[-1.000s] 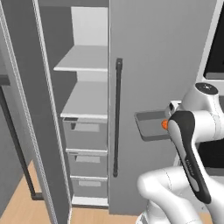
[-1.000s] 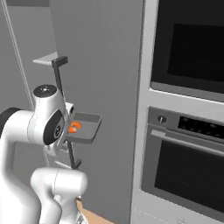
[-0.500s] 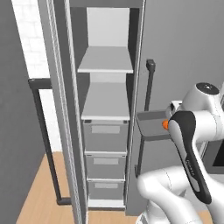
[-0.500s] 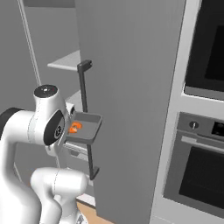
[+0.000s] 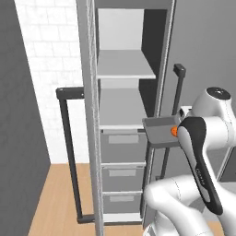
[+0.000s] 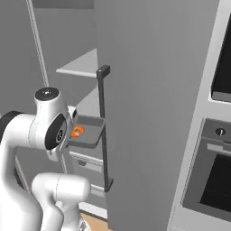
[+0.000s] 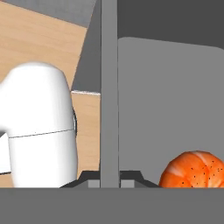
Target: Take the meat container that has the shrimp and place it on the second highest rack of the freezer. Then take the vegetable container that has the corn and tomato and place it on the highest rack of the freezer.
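My gripper (image 7: 109, 181) is clamped on the near rim of the meat container (image 5: 159, 131), shrimp (image 6: 77, 131) lying in it. I see the tray level just outside the open freezer (image 5: 122, 120), beside its right door edge at lower-shelf height.

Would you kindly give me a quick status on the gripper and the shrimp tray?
Gripper shut on the tray rim. Shrimp sits in the tray, held level beside the open freezer, not yet on a shelf. The freezer door handle stands close by the tray.
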Motion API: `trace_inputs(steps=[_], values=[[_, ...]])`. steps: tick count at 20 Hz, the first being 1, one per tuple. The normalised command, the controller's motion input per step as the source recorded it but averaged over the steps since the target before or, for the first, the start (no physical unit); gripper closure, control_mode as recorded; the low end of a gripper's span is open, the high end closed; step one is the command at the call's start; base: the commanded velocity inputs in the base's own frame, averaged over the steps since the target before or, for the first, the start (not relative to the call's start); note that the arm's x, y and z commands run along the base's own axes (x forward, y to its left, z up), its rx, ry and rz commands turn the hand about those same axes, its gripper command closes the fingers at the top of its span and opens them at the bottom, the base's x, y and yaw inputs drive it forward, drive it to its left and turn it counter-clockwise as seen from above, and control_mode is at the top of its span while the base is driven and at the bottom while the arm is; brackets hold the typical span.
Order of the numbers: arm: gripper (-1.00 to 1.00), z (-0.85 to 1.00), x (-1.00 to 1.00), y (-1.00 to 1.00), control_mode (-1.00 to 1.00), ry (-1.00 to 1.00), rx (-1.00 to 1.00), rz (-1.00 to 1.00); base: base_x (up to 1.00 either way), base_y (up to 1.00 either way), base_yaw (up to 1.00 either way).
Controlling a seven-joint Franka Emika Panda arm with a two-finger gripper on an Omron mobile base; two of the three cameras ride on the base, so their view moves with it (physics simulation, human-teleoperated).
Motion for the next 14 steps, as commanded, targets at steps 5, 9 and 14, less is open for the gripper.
trace_inputs(steps=[5, 9, 14], values=[[1.0, 0.0, 0.0, 0.0, 1.0, 0.0, 0.0, 0.0, 0.41, 0.23, -0.24], [1.0, 0.0, 0.0, 0.0, 1.0, 0.0, 0.0, 0.0, 0.36, 0.09, -0.23], [1.0, 0.0, 0.0, 0.0, 1.0, 0.0, 0.0, 0.0, 0.34, 0.3, -0.19]])
